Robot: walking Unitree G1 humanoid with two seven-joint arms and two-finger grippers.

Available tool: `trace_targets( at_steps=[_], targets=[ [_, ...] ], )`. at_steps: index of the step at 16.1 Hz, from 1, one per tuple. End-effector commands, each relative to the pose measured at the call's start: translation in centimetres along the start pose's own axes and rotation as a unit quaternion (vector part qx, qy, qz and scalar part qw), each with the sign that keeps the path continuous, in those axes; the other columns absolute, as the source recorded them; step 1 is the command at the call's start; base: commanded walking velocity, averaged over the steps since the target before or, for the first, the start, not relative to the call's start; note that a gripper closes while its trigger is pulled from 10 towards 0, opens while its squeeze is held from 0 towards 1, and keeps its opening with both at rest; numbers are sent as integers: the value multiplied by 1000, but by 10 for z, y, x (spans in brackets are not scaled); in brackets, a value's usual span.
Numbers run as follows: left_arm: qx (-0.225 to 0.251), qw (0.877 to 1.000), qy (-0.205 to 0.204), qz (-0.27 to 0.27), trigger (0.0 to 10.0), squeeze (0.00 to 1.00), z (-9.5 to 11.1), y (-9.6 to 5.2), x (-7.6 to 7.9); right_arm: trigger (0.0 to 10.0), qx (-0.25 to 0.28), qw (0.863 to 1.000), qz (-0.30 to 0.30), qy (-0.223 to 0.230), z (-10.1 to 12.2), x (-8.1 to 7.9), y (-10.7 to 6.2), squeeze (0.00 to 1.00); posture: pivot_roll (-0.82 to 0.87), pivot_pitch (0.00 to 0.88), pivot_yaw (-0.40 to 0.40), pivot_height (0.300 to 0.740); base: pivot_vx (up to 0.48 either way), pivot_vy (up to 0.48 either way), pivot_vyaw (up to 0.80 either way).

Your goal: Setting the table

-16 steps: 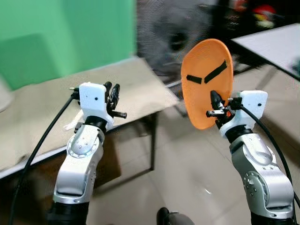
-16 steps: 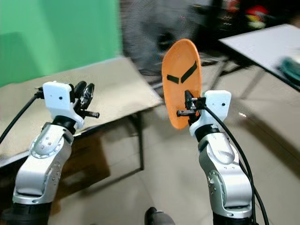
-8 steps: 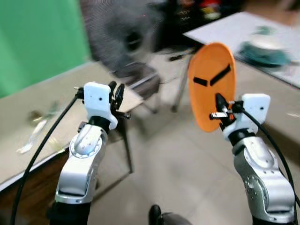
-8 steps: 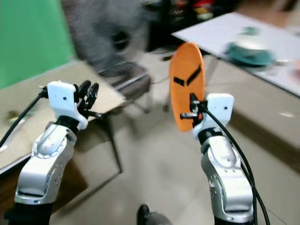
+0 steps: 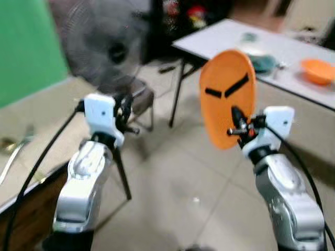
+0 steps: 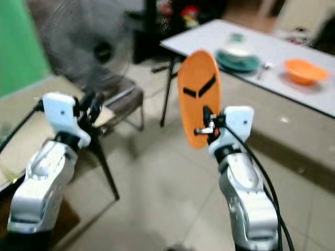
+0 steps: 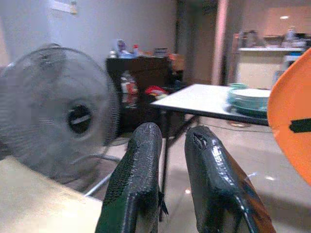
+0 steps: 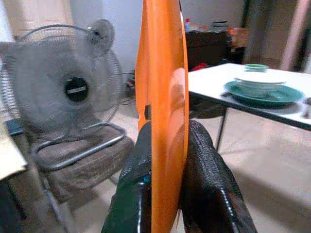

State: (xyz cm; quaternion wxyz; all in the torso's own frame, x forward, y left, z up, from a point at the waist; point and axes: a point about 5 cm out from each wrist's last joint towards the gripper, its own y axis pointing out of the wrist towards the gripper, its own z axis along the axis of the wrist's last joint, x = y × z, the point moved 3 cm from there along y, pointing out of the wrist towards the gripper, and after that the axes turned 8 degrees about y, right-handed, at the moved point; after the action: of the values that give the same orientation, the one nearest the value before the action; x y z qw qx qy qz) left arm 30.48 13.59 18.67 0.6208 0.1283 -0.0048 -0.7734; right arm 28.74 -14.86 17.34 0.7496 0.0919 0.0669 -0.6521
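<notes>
An orange plate with two black marks stands on edge in my right gripper, which is shut on its lower rim, held up at chest height. The right wrist view has the plate's edge clamped between both black fingers. My left gripper is raised at the left, its fingers close together with nothing between them. A white table at the far right carries a teal plate with a bowl on it and an orange bowl.
A large standing fan and a chair are ahead on the left. A beige table with cutlery on it runs along my left side. Tiled floor lies between me and the white table.
The whole view has swung to the right: the beige table slid off left and the white table with dishes came closer. The orange plate stays in my right gripper.
</notes>
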Motion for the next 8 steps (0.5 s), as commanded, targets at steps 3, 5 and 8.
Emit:
trace_targets(
  at_steps=[3,5,8],
  targets=[
    [-2,1000,2,-22,10000,0,-1,0,6,10000,26,1000,-4,2,12,3,-4,0,59,0,-14,740,371,0,-800],
    [-9,999,9,-35,10000,0,-4,-1,8,10000,24,1000,-11,-3,7,4,-7,0,63,0,-6,740,386,0,-800],
    [-15,999,12,-44,10000,0,-7,-3,11,10000,23,999,-27,1,4,8,-11,0,61,0,-1,740,386,0,-754]
  ],
)
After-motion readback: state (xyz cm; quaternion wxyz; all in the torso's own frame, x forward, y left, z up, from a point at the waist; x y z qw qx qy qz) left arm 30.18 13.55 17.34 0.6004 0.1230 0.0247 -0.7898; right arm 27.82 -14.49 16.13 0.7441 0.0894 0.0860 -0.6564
